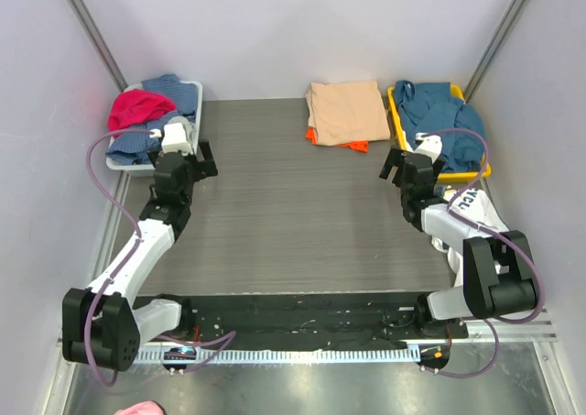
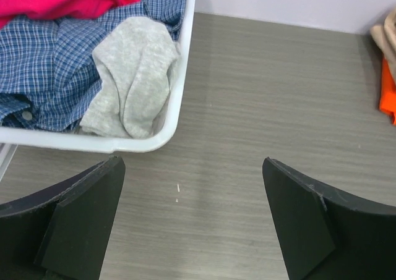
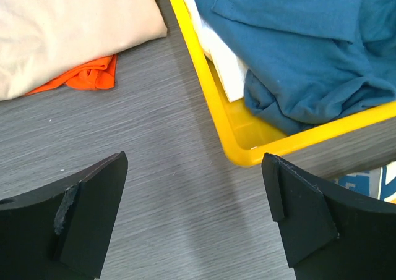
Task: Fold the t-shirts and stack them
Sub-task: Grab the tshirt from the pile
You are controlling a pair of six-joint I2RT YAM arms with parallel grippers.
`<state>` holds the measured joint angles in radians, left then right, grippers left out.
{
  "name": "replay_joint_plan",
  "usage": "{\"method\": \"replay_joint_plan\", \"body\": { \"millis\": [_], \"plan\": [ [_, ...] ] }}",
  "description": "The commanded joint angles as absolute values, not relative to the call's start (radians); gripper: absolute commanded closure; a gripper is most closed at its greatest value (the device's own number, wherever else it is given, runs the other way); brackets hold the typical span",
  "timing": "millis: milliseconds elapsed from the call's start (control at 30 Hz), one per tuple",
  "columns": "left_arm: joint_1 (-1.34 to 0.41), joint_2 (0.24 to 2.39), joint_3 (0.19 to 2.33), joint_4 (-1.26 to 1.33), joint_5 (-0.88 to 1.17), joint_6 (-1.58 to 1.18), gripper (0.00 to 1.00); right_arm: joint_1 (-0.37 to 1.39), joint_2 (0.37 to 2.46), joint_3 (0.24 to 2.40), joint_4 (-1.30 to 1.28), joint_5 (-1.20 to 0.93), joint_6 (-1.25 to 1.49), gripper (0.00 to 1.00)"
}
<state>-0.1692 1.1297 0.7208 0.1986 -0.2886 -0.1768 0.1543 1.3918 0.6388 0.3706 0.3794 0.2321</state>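
A folded tan-beige t-shirt lies at the back middle of the table on top of a folded orange t-shirt, whose edge peeks out below it. The tan-beige t-shirt and the orange t-shirt also show in the right wrist view. A crumpled dark teal-blue t-shirt fills the yellow bin at the back right. My right gripper hovers open just in front of that bin's near corner, nothing between its fingers. My left gripper is open over bare table beside the white bin.
A white bin at the back left holds a red garment, a blue checked shirt and a grey cloth. A white cloth lies in the yellow bin. Pale walls close in the table on three sides.
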Motion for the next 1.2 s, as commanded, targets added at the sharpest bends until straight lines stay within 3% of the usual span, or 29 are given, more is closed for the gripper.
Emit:
{"method": "replay_joint_plan", "body": {
  "millis": [0, 133, 267, 500, 667, 1000, 1167],
  "plan": [
    [-0.17, 1.089, 0.794, 0.092, -0.267, -0.146, 0.0, 0.161, 1.345, 0.702, 0.332, 0.39, 0.249, 0.0],
    [-0.17, 1.098, 0.899, -0.029, -0.301, -0.15, 0.0, 0.161, 1.305, 0.754, 0.282, 0.357, 0.268, 0.0],
    [-0.169, 1.112, 0.963, -0.113, -0.302, -0.156, 0.0, 0.161, 1.345, 0.922, 0.044, 0.41, 0.255, 0.0],
    [-0.16, 1.092, 0.966, -0.113, -0.213, -0.141, 0.0, 0.152, 1.341, 1.001, 0.026, 0.43, 0.244, 0.0],
    [-0.137, 1.091, 0.972, -0.153, -0.131, -0.15, 0.0, 0.149, 1.502, 1.184, -0.142, 0.604, 0.267, 0.0],
    [-0.135, 1.14, 1.048, -0.316, -0.13, -0.256, 0.0, 0.037, 1.886, 1.708, -0.281, 0.491, 0.264, 0.0],
    [-0.135, 1.068, 0.973, -0.322, -0.054, -0.316, 0.0, -0.076, 2.031, 1.871, -0.328, 0.419, 0.311, 0.06]
  ]
}}
